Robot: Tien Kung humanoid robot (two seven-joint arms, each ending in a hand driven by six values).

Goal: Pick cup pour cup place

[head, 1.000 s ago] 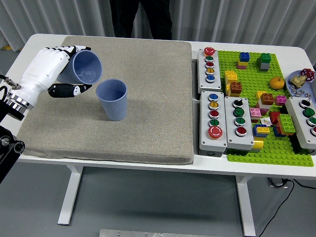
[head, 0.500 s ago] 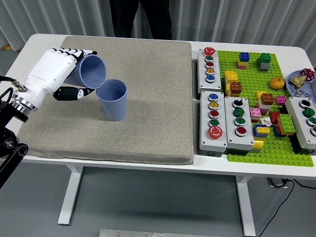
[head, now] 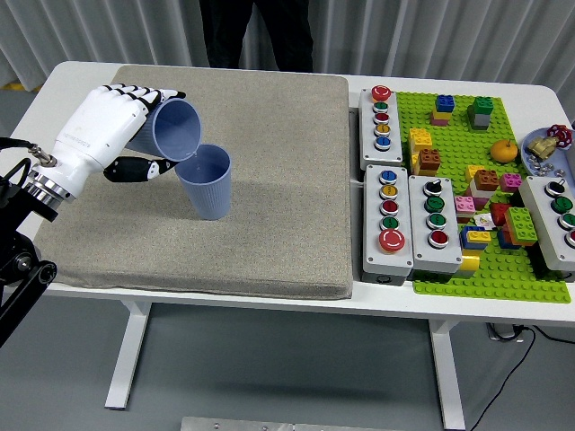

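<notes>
In the head view, the left hand (head: 103, 130), white-shelled with black fingertips, comes in from the left edge and grasps a blue cup (head: 171, 130), its fingers (head: 148, 92) wrapped over the top of the cup's wall and the thumb beneath it. This held cup is tilted steeply on its side, mouth turned to the right and downward, its lower rim right at the left rim of a second blue ribbed cup (head: 206, 182); whether the two rims touch cannot be told. The second cup stands upright on a grey fabric mat (head: 269, 206) that covers the left and middle of the white counter (head: 54, 85), sitting in the mat's left half. No contents can be made out in either cup. To the right of the mat lie three grey button boxes: one (head: 381, 117) at the back with a column of coloured buttons, one (head: 389, 220) nearer with a large red button at its front end, and one (head: 435, 223) just beside that with black and green controls. Further right is a green building-brick baseplate (head: 454, 269) carrying scattered coloured bricks and a small orange fruit (head: 505, 150). Another button box (head: 561, 215) is cut by the right edge. At the far side of the counter a person in dark clothing (head: 256, 31) stands, visible only from the waist down.
</notes>
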